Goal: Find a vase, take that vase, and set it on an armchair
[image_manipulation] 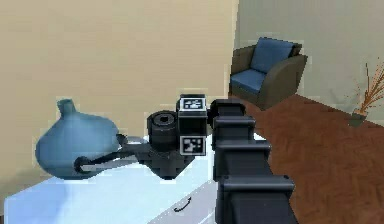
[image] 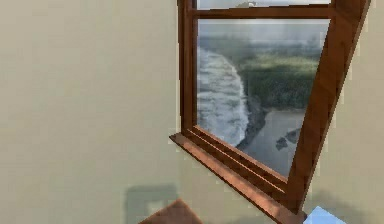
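vase (image_manipulation: 75,140): blue, round-bellied, at pale counter (image_manipulation: 60,203), arm side view's left | gripper (image_manipulation: 103,152): fingers at vase's side, cannot tell whether it holds anything | armchair (image_manipulation: 268,68): dark blue, well apart, by far wall | forward view: wood-framed window (image: 262,95)

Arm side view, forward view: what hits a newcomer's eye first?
A big blue vase on a pale table at the arm side view's left, the claw pointing at it. A blue armchair sits in the far corner, upper right. The forward view has a wood-framed window on a coast scene.
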